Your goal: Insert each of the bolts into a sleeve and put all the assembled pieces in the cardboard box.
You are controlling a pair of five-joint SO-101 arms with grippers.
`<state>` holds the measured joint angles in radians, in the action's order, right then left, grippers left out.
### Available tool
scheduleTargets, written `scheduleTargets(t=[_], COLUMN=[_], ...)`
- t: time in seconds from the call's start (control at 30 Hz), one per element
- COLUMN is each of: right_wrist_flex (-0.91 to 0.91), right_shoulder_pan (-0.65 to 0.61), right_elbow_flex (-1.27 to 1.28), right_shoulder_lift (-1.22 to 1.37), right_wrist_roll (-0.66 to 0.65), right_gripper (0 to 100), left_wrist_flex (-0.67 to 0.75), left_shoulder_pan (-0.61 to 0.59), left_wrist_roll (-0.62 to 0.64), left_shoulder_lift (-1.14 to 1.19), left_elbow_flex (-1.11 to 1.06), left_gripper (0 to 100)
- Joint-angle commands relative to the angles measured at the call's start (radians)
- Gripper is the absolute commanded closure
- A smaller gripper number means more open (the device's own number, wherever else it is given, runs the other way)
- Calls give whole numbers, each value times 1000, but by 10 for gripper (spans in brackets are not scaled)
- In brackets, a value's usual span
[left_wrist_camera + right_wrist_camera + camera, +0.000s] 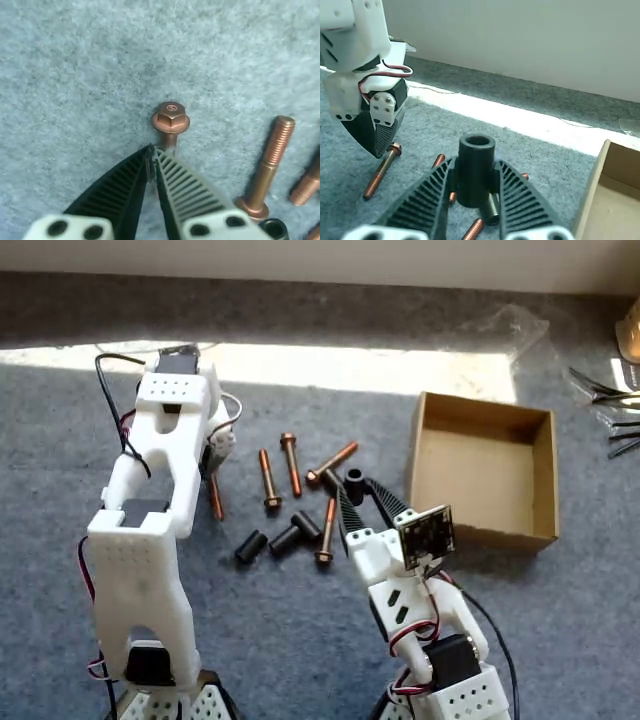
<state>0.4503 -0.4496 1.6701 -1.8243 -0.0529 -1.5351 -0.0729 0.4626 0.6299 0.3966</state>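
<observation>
While the cardboard box sits empty at three o'clock of the loose bolts and sleeves, the left claw is shut on nothing beside one bolt's shank and the right claw grips an upright sleeve; nothing looks assembled yet.

My high camera looks down over the carpet. Left wrist camera points down, close on one bolt. Right wrist camera sits low behind a sleeve, facing the wall, sharing that bolt and, with the high view, the box.

bolt shank behind left fingers
</observation>
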Motion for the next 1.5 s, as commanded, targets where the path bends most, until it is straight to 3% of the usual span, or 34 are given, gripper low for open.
scheduleTargets(t=[0.0, 1.07, 1.47], right_wrist_flex=[2, 2, 4], right_shoulder_pan=[-8, -8, -8], right_elbow_flex=[145, 145, 145], right_shoulder_lift=[-10, -10, -10], right_wrist_roll=[3, 3, 3], right_gripper=[993, 993, 993], left_wrist_flex=[-12, 3, 95], left_shoulder_pan=[15, 7, 7], left_wrist_roll=[-71, -87, -89], left_shoulder_lift=[-16, 99, 99], left_elbow_flex=[42, 93, 94], left_gripper=[934, 905, 905])
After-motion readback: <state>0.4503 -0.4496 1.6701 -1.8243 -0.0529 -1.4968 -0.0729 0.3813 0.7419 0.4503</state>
